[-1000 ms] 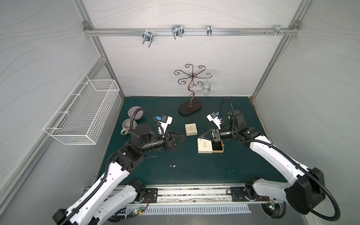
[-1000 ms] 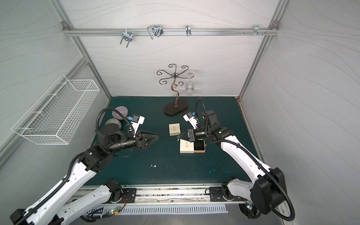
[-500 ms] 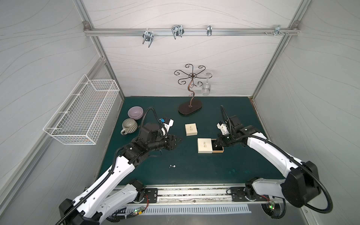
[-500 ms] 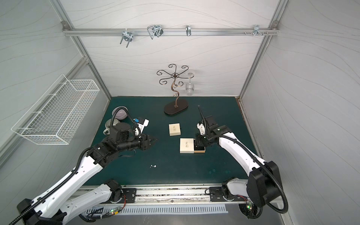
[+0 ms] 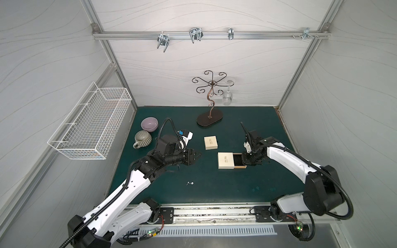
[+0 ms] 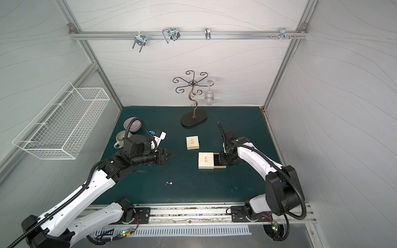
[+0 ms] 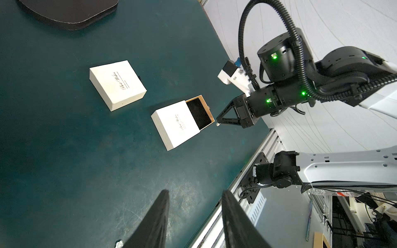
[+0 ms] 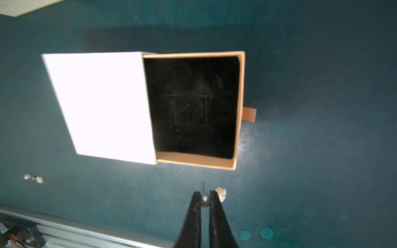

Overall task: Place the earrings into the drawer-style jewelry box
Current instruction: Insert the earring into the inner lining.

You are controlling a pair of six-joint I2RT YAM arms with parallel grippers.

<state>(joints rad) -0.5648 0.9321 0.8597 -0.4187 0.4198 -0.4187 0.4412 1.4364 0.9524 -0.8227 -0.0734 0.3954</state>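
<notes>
right gripper [image 8: 205, 196] lowered beside jewelry box [image 8: 98, 103], earring [image 8: 205, 201] between its tips

White wavy-lined walls [image 5: 193, 64] enclose a dark green mat [image 5: 214, 191].

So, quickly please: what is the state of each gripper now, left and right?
Left gripper: open, nothing between its fingers.
Right gripper: closed, holding one earring at its fingertips.
</notes>
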